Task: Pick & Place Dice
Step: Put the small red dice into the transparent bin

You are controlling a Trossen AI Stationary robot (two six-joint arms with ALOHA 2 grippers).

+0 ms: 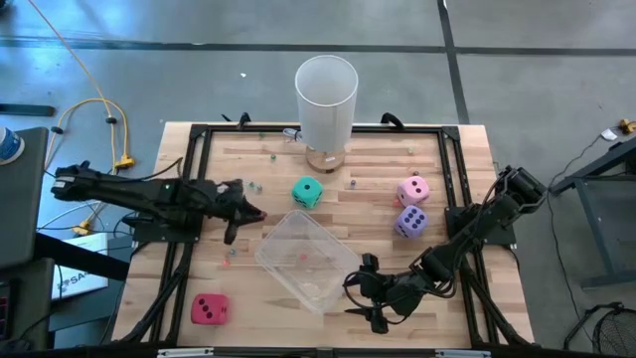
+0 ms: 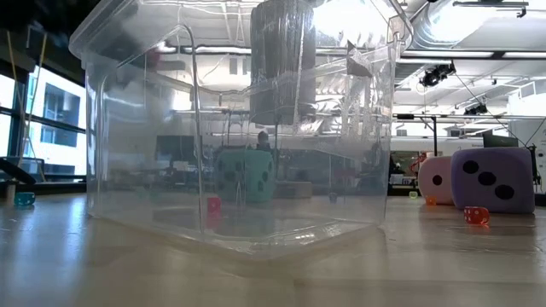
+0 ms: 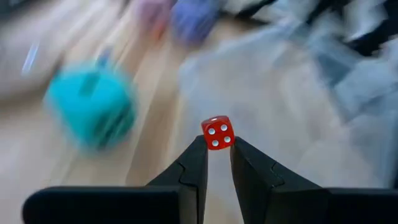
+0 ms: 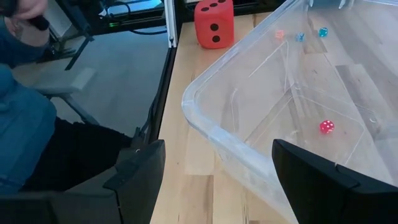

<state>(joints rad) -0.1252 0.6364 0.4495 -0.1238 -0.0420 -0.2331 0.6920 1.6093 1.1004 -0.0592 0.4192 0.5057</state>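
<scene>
My left gripper [image 1: 258,213] hovers just left of the clear plastic bin [image 1: 308,259], shut on a tiny red die with white pips [image 3: 217,133]. Four soft dice rest on the table: teal [image 1: 307,192], pink [image 1: 413,189], purple [image 1: 410,222] and red [image 1: 209,309]. My right gripper [image 4: 217,171] is open at the bin's near right corner. The bin's rim [image 4: 211,134] runs between its fingers; whether they touch it I cannot tell. Another tiny red die [image 4: 326,126] lies inside the bin. My left gripper pinches the tiny red die's two opposite faces [image 3: 217,144] between the very ends of its two fingers. The fingers come from the table's left, slanting a little downward. The die is lifted clear of the table, one four-pip face toward the wrist camera.
A tall white cylinder [image 1: 326,99] stands at the far edge, behind the teal die. Tiny coloured dice and beads [image 4: 299,37] lie scattered on the wood left of the bin, and one orange one [image 2: 475,216] lies by the purple die. A black frame [image 1: 449,149] borders the tabletop.
</scene>
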